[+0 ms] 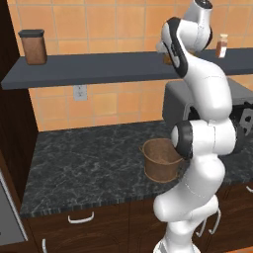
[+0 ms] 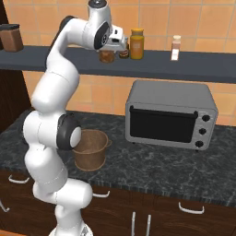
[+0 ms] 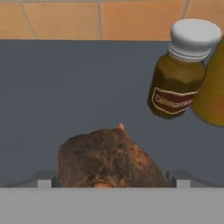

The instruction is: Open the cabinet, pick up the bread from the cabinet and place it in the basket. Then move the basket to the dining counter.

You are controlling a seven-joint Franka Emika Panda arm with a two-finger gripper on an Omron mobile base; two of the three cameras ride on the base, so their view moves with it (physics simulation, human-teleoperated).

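Gripper up at the dark shelf, bread between its fingers, apparently clamped on it, brown spice bottle just beside, basket well below on the black countertop

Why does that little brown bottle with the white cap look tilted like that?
In the hand view the small bottle only looks tilted because of the camera's angle; it is standing straight, beside the yellow jar on the grey shelf. The bread sits right at the gripper.

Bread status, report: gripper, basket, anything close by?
Gripper at shelf height, closed on the bread. Basket empty on the black counter below. Small brown jar close beside the bread.
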